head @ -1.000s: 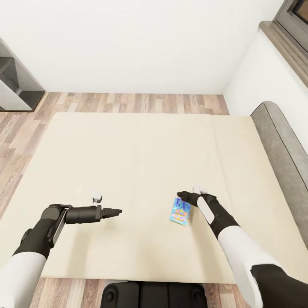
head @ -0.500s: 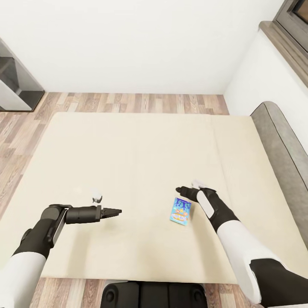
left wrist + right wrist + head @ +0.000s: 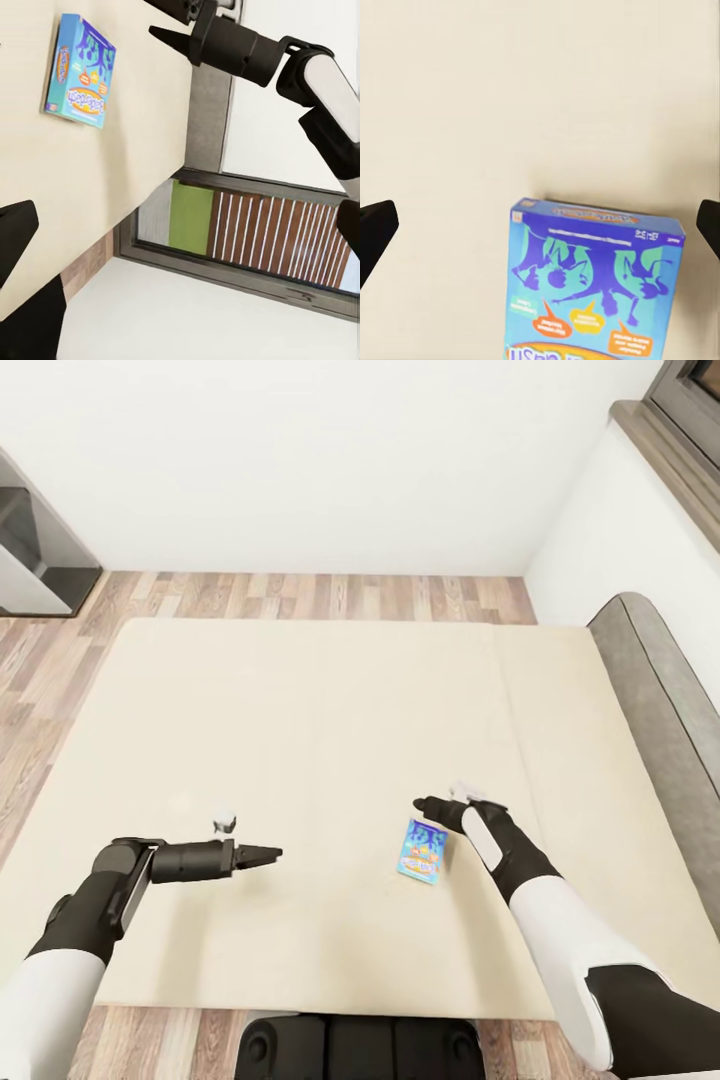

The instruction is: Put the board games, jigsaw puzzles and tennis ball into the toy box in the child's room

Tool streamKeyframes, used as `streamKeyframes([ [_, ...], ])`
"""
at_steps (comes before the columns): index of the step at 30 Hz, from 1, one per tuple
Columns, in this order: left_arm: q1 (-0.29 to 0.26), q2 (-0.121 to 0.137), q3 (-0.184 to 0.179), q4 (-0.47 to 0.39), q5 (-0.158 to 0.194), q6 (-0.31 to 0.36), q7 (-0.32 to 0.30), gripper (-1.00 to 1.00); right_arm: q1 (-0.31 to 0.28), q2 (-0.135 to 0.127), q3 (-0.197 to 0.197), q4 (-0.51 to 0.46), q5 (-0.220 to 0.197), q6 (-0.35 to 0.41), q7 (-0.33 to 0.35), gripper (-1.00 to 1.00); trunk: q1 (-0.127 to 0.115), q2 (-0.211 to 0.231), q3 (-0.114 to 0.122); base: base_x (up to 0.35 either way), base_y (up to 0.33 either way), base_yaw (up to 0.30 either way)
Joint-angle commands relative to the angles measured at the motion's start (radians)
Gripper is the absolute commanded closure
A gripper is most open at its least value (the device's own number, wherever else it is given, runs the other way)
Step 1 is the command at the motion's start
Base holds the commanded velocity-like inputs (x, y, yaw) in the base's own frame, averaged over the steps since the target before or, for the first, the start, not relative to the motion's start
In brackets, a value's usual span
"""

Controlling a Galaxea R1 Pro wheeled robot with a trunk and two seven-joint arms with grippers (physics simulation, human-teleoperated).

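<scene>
The child's room shows as white walls (image 3: 300, 450) meeting a wood-plank floor (image 3: 300, 598), with a dark-framed window (image 3: 690, 400) high at the far right corner and a dark grey unit (image 3: 35, 555) at the left edge. The bed (image 3: 330, 710) takes up most of the head view: a wide beige mattress with a faint seam running front to back on its right part, and a grey padded headboard (image 3: 665, 690) along its right side.

The right arm (image 3: 560, 920), white with a black forearm, reaches in over the mattress from the lower right. The left arm (image 3: 90, 920) comes in from the lower left with its forearm pointing right across the bed.

The small blue board game (image 3: 422, 850) lies flat on the mattress, right of centre and toward the near edge, printed face up. The right gripper (image 3: 432, 806) hangs just past the box's far end, touching nothing; in the right wrist view its black fingertips (image 3: 376, 229) sit at opposite edges with the box (image 3: 596, 285) between and below them, so the jaws are spread wide. The left gripper (image 3: 262, 853) is well apart from the box, over bare mattress; whether its jaws are spread or pressed together, I cannot tell
</scene>
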State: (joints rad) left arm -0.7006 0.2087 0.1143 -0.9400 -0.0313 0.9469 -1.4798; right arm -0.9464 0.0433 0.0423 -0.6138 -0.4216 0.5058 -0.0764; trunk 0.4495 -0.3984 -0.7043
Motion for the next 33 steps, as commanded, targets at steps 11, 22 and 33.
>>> streamKeyframes([
  [11,-0.005,0.001,-0.001,-0.079,0.000,0.057,-0.091,-1.00,0.000,-0.003,0.006,0.000,-0.011,-0.030,-0.009,-1.00,0.000,-0.002,-0.019,0.000,0.000,0.000],
  [22,-0.004,0.003,-0.004,-0.103,-0.005,0.058,-0.091,-1.00,0.000,-0.003,0.007,0.000,-0.010,-0.031,-0.011,-1.00,0.000,-0.002,-0.037,0.000,0.000,0.000],
  [33,-0.004,0.000,-0.007,-0.103,-0.010,0.058,-0.091,-1.00,0.008,-0.003,0.007,0.000,-0.011,-0.033,-0.010,-1.00,0.000,-0.002,-0.055,0.000,0.000,0.000],
])
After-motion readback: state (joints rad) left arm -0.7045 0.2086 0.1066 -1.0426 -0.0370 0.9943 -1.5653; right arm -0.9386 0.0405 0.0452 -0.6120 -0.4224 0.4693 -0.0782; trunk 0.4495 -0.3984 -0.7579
